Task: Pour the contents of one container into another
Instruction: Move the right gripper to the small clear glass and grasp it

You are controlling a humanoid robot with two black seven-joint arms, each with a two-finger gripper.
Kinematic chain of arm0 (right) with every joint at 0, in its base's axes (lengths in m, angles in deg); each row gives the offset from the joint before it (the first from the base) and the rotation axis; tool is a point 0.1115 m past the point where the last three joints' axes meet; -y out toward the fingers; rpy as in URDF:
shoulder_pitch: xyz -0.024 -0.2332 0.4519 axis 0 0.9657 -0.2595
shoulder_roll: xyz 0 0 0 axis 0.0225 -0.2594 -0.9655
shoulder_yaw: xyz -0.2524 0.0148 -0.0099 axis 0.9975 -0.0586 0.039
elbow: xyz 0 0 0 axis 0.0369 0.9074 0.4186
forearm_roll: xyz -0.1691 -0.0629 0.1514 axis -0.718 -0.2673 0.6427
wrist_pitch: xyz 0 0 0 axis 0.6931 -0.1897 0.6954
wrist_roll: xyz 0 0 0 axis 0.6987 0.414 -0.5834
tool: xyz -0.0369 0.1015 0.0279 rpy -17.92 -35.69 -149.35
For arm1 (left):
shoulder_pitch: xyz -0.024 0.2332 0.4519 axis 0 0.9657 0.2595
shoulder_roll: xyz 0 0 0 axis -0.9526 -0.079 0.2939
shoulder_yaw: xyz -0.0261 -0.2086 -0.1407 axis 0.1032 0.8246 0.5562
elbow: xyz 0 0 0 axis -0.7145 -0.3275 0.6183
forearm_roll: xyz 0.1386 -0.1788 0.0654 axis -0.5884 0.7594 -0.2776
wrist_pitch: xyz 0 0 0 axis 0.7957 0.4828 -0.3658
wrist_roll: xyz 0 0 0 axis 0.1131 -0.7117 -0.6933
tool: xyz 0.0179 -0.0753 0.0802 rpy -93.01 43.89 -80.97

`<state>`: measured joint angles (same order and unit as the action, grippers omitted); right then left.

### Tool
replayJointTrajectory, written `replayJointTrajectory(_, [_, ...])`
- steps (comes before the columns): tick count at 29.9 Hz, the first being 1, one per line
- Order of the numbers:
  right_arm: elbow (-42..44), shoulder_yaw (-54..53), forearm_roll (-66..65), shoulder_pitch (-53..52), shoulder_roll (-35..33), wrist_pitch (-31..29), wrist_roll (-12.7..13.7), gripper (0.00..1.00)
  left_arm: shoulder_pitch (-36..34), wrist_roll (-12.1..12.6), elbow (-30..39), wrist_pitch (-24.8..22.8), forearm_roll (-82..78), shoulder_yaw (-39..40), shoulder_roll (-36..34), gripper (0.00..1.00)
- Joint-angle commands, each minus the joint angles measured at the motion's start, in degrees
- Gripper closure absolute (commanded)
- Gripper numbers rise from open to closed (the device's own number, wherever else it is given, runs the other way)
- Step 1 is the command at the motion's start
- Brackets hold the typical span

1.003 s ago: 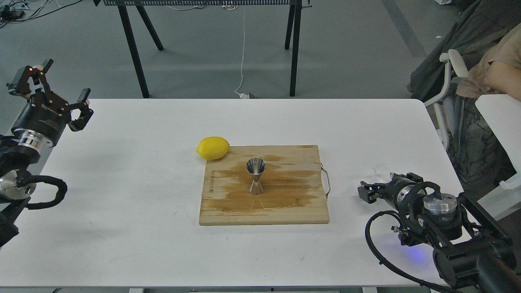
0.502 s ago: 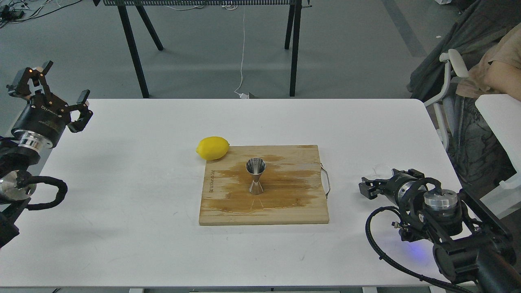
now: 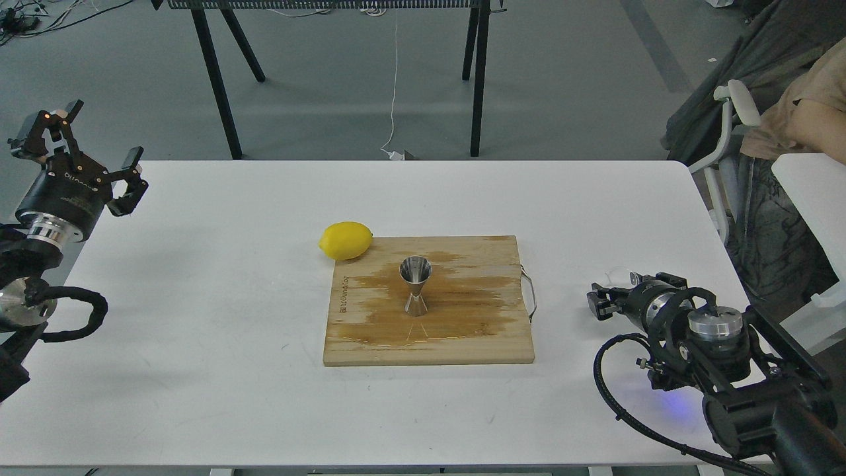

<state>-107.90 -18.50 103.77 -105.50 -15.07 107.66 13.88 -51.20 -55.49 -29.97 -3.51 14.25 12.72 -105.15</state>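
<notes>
The steel hourglass jigger [image 3: 416, 285] stands upright in the middle of the wooden cutting board [image 3: 489, 330], on a dark wet stain. At the table's right side only the rim of the small transparent cup [image 3: 621, 272] shows; the rest is hidden behind my right gripper [image 3: 618, 299]. That gripper is dark and seen at an angle, so its fingers cannot be told apart, nor whether they hold the cup. At the far left edge my left gripper [image 3: 102, 135] hangs open and empty, far from the board.
A yellow lemon [image 3: 346, 240] lies against the board's back left corner. The board has a metal handle [image 3: 529, 294] on its right side. A person and a chair [image 3: 733, 112] are beyond the table's right edge.
My right gripper has shifted slightly to the right, and less of the transparent cup shows above it. The left gripper has drifted a little to the left. Jigger and lemon have not moved.
</notes>
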Motion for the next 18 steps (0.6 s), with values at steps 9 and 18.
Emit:
replayJointTrajectory(9, [0.6,0.1,-0.8,0.1,0.9,0.0,0.1,0.40,0.0,0.0,-0.1,0.0,0.0,0.0,0.0,0.01])
replayJointTrajectory(18, [0.6,0.2,-1.5,0.6,0.8,-3.4,0.1,0.51,0.0,0.0,-0.1,0.0,0.0,0.0,0.1,0.01])
